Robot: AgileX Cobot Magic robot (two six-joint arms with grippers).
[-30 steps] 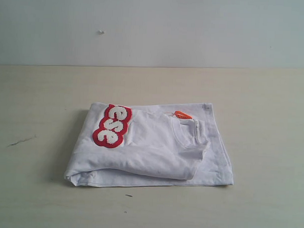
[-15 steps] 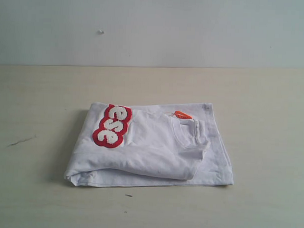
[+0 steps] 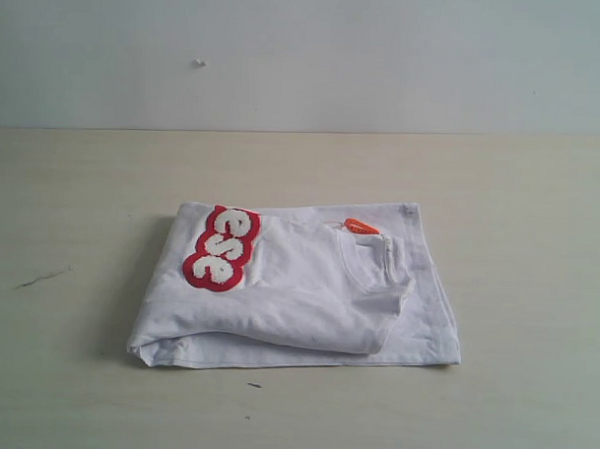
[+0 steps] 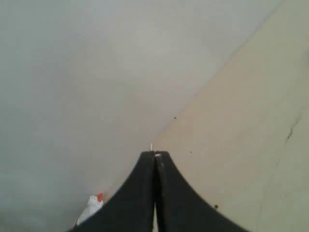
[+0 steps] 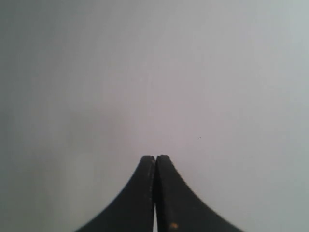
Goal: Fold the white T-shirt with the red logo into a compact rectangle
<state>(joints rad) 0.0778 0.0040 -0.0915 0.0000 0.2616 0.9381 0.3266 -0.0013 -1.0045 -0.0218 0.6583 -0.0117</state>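
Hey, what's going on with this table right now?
Nothing is handling anything at the moment. The wrinkled white cotton T-shirt lies folded into a rough rectangle on the pale beige table, with its red-and-white chest patch and small orange neck tag showing on top. The left gripper and right gripper are away from it, fingers shut, holding nothing.

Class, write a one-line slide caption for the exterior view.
Folded white T-shirt, red logo patch up, lies on a beige table.
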